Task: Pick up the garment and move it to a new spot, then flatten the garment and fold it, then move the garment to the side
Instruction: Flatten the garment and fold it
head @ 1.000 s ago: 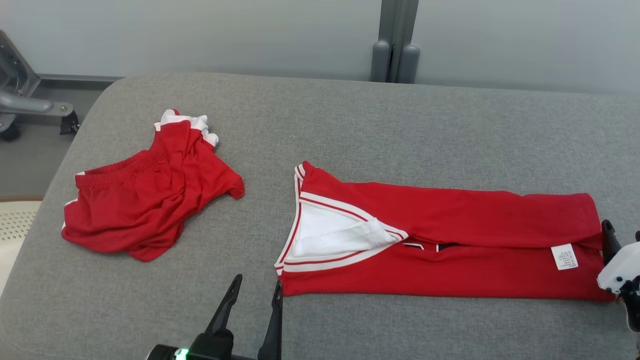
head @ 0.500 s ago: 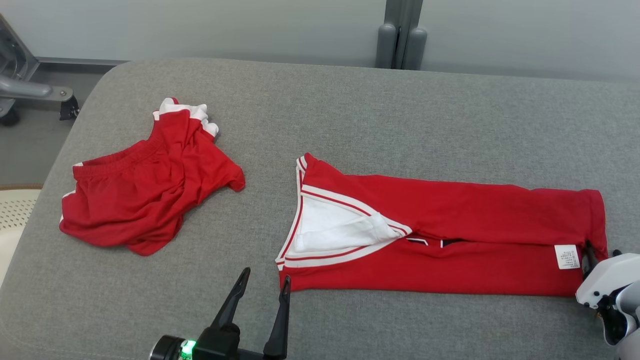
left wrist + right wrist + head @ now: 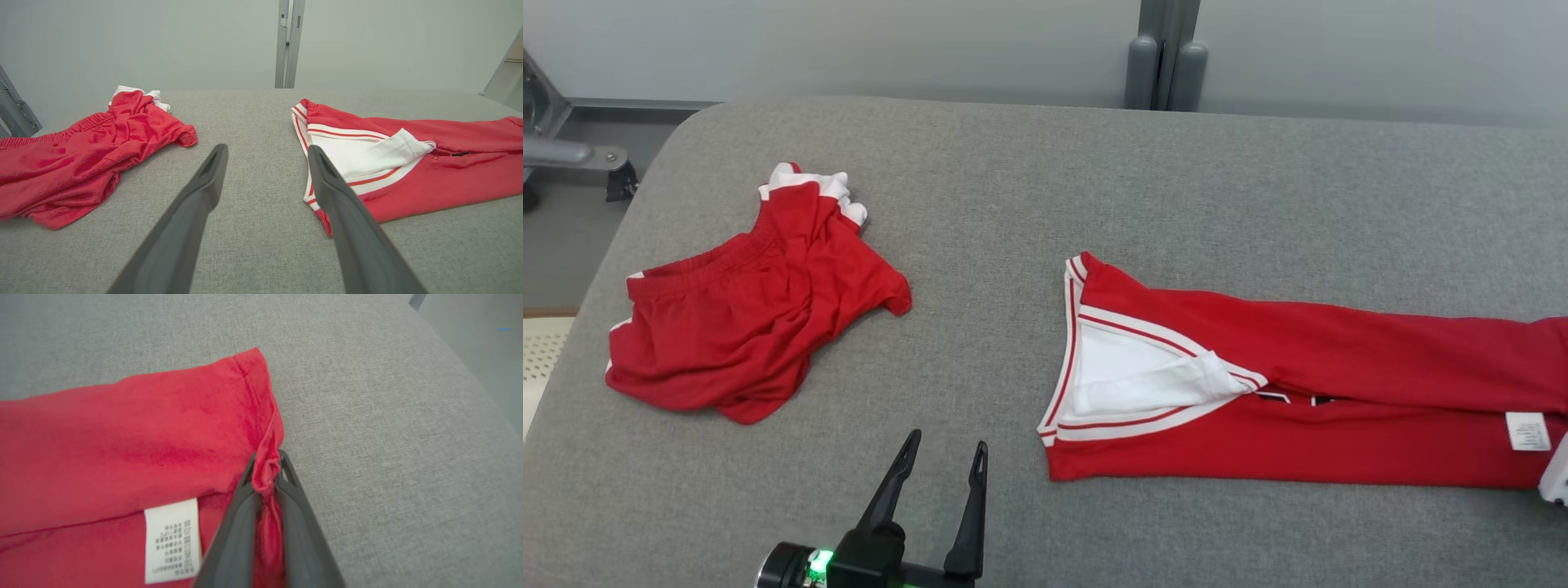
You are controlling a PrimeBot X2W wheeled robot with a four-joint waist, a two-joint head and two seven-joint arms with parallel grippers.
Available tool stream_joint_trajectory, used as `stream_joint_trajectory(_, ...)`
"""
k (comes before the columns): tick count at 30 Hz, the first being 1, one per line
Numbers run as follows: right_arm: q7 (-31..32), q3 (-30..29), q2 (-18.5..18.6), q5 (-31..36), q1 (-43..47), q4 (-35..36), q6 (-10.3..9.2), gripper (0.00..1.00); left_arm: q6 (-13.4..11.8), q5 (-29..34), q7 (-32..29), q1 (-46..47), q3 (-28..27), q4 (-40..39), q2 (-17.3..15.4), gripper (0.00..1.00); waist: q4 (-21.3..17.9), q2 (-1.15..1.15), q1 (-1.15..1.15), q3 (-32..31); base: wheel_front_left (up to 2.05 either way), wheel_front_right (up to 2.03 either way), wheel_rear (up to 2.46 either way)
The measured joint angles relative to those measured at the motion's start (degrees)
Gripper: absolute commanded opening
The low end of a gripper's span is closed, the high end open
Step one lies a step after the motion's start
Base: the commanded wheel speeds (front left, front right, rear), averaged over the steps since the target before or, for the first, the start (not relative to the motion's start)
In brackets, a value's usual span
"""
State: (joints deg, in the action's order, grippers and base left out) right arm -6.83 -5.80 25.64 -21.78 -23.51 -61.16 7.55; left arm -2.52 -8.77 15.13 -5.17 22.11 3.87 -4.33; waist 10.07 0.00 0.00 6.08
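Observation:
The garment [image 3: 1339, 384], a red jersey with white-and-red trim, lies folded lengthwise across the right of the grey padded table [image 3: 1013, 204]. Its V-neck points left and its hem runs to the right edge of the head view. In the right wrist view my right gripper [image 3: 268, 465] is shut on a bunched pinch of the garment's hem [image 3: 267, 457], beside a white care label [image 3: 171, 539]. Its pale housing [image 3: 1556, 478] shows at the head view's right edge. My left gripper [image 3: 947, 441] stands open over bare table, left of the neckline [image 3: 327, 134]; in the left wrist view my left gripper [image 3: 267, 151] holds nothing.
Crumpled red shorts [image 3: 743, 327] with white trim lie at the table's left. A grey post [image 3: 1164, 57] stands behind the far edge. Metal frame parts [image 3: 572, 155] and floor lie beyond the left edge. Bare table lies between the two red pieces.
My right gripper has closed on the hem. The garment has slid to the right, away from the shorts. The head camera shifted slightly. The left gripper stays open in place.

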Motion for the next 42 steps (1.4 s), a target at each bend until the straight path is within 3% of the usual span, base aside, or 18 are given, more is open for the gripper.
stream_joint_trajectory(7, -0.05, -1.65, 6.02, 6.71, -3.94, 1.25, -0.01, 0.0, 0.82, 1.31, 0.01, 0.07, -0.71, 0.02, 0.24, 1.0, -2.82, 0.0, 0.0, 0.78, 0.0, 0.0, 0.0)
stream_joint_trajectory(10, 0.4, -2.01, 5.57, 7.91, -4.52, 4.04, -0.01, 0.0, 0.99, 1.49, 0.0, 0.13, -1.01, 0.3, 0.38, 1.0, -3.91, 0.0, 0.0, 0.94, 0.0, 0.0, 0.0)
stream_joint_trajectory(15, 2.13, -2.48, 2.61, 8.54, -4.16, 12.35, -0.02, 0.0, 1.41, 1.51, 0.0, 0.1, -1.15, 1.07, 0.63, 1.0, -5.06, 0.0, 0.0, 0.26, 0.0, 0.0, 0.0)
stream_joint_trajectory(20, 6.91, -2.87, -2.04, 9.32, 0.2, 25.38, -0.02, 0.0, 1.57, 1.49, 0.01, -0.02, -0.87, 1.78, 0.96, 1.0, -5.11, 0.0, 0.0, -1.44, 0.0, 0.0, 0.0)
stream_joint_trajectory(26, 14.32, -2.64, -8.65, 10.34, 7.01, 42.67, -0.03, 0.0, 2.01, 1.33, 0.0, -0.54, -0.45, 2.25, 1.12, 1.0, -3.65, 0.0, 0.0, -2.93, 0.0, 0.0, 0.0)
stream_joint_trajectory(30, 18.27, -1.04, -13.26, 10.4, 10.78, 50.43, -0.03, 0.0, 2.09, 1.25, 0.0, -0.65, -0.09, 2.56, 1.23, 1.0, -2.01, 0.0, 0.0, -3.76, 0.0, 0.0, 0.0)
stream_joint_trajectory(35, 20.73, 2.07, -18.17, 9.87, 13.16, 53.86, -0.03, 0.0, 2.45, 1.24, 0.0, -0.8, 0.19, 2.98, 1.29, 1.0, 0.22, 0.0, 0.0, -4.77, 0.0, 0.0, 0.0)
stream_joint_trajectory(42, 20.95, 5.71, -20.98, 8.53, 13.56, 52.21, -0.04, 0.0, 2.78, 1.31, 0.0, -1.25, 0.78, 3.42, 1.33, 1.0, 3.26, 0.0, 0.0, -5.64, 0.0, 0.0, 0.0)
